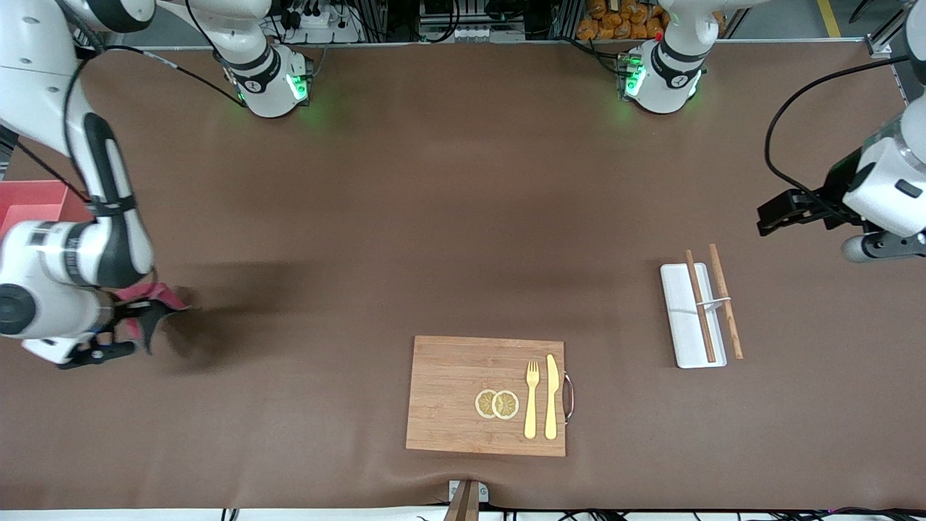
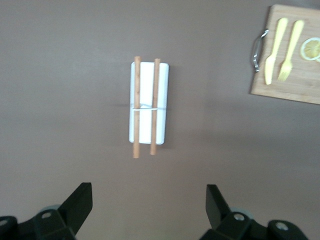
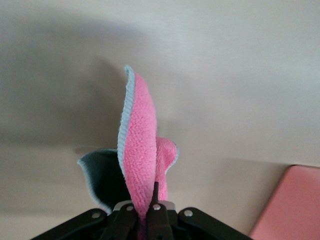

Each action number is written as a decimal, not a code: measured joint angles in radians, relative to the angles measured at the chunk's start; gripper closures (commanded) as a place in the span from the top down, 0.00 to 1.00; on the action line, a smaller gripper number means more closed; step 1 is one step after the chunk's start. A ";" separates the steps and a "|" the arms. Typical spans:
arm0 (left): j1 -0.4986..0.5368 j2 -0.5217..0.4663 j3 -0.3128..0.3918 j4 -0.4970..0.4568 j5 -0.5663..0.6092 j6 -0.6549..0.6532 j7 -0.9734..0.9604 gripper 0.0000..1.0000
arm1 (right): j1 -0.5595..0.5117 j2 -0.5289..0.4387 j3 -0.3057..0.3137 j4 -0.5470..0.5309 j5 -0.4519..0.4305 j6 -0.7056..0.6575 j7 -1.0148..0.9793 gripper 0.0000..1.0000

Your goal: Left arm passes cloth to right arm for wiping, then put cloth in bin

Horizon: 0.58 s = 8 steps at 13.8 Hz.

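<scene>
My right gripper (image 1: 148, 318) is shut on the magenta-red cloth (image 1: 153, 294) and holds it just above the brown table at the right arm's end. In the right wrist view the cloth (image 3: 140, 150) stands up out of the closed gripper (image 3: 150, 200), with its dark grey reverse side showing beside the pink face. The salmon-pink bin (image 1: 32, 206) stands at the table edge, partly hidden by the right arm; one corner of the bin (image 3: 292, 205) shows in the right wrist view. My left gripper (image 1: 778, 217) is open and empty in the air at the left arm's end, and its wrist view shows the gripper (image 2: 150, 192) over the table.
A flat white tray (image 1: 687, 318) with two brown chopsticks lies below the left gripper; the tray (image 2: 149, 102) also shows in the left wrist view. A wooden cutting board (image 1: 463, 394) with a fork, a knife and lemon slices lies near the front edge.
</scene>
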State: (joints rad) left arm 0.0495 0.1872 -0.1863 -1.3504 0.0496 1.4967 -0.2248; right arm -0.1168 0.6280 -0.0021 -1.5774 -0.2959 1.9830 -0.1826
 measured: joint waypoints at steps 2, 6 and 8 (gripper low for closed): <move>-0.036 -0.014 0.057 -0.023 -0.001 0.000 0.025 1.00 | 0.068 0.005 0.006 -0.029 0.021 0.000 0.144 0.00; -0.044 -0.052 0.087 -0.054 -0.001 0.000 0.066 1.00 | 0.210 0.005 0.009 -0.057 0.163 -0.038 0.382 0.00; -0.044 -0.086 0.091 -0.098 -0.001 0.012 0.067 1.00 | 0.292 0.003 0.010 -0.057 0.277 -0.067 0.501 0.00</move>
State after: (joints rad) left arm 0.0056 0.1008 -0.0955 -1.4487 0.0485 1.5084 -0.1578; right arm 0.1747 0.6313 0.0081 -1.6345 -0.0189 1.9157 0.3186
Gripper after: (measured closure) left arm 0.000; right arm 0.978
